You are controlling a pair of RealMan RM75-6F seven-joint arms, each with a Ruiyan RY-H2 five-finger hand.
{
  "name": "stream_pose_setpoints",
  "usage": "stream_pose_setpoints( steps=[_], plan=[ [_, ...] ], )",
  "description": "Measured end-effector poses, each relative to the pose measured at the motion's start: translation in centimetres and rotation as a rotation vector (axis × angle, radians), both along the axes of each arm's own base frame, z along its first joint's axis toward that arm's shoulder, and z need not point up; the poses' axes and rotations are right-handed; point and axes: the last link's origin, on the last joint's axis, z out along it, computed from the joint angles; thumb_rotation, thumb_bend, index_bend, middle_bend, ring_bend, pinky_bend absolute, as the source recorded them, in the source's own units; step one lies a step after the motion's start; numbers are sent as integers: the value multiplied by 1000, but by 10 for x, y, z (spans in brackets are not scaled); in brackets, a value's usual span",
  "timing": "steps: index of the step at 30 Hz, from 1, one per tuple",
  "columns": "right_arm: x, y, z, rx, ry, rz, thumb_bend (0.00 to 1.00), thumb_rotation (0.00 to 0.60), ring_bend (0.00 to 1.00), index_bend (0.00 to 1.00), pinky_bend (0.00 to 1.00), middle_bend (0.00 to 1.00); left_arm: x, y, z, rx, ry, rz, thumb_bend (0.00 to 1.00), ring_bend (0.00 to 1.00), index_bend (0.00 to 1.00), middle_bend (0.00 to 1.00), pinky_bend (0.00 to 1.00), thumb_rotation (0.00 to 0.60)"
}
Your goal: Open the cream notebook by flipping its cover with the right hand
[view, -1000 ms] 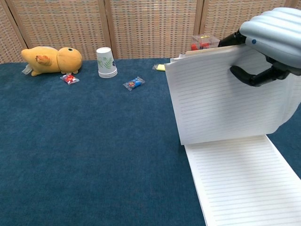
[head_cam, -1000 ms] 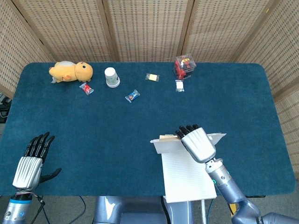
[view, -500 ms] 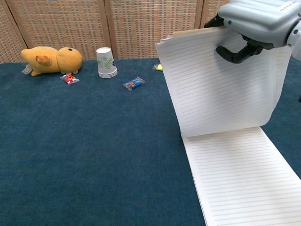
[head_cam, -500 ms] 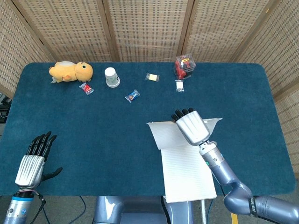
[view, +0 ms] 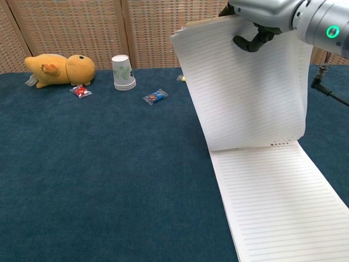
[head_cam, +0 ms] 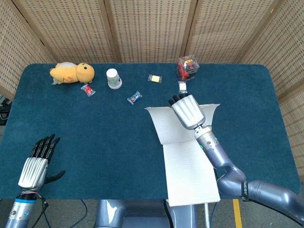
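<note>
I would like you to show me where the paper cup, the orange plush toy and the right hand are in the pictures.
paper cup point(view: 123, 72), chest view, on its printed side wall.
orange plush toy point(head_cam: 72, 72), head view, middle of its body.
right hand point(head_cam: 188, 111), head view, on the silver back of the hand.

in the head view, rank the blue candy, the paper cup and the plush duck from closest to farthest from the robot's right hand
Measured from the right hand, which holds up the notebook's cover:
1. Blue candy, just up and left of the hand.
2. Paper cup, further left, toward the back.
3. Plush duck, far left at the back edge.
</note>
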Motion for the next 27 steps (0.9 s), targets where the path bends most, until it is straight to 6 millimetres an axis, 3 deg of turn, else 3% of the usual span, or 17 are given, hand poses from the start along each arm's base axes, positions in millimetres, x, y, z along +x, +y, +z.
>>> stream_pose_setpoints(
  steps=[10,14,19,27],
  plan=[
    [10,-32,-11,2,-4,-20,740,600,573,687,685,577,-1,4,0,3,-2,13,141,0,0,0,50,600],
    [6,-42,-17,5,-7,-43,664,600,549,660,632,547,-3,5,-1,-2,-1,21,141,0,0,0,50,600],
    [-8,-48,-32,32,-3,-84,553,600,410,541,423,425,-4,6,-2,-10,1,25,141,0,0,0,47,600],
    [-24,-48,-48,53,-12,-131,412,600,219,354,296,226,-4,6,-4,-16,1,29,142,0,0,0,29,600]
  ],
)
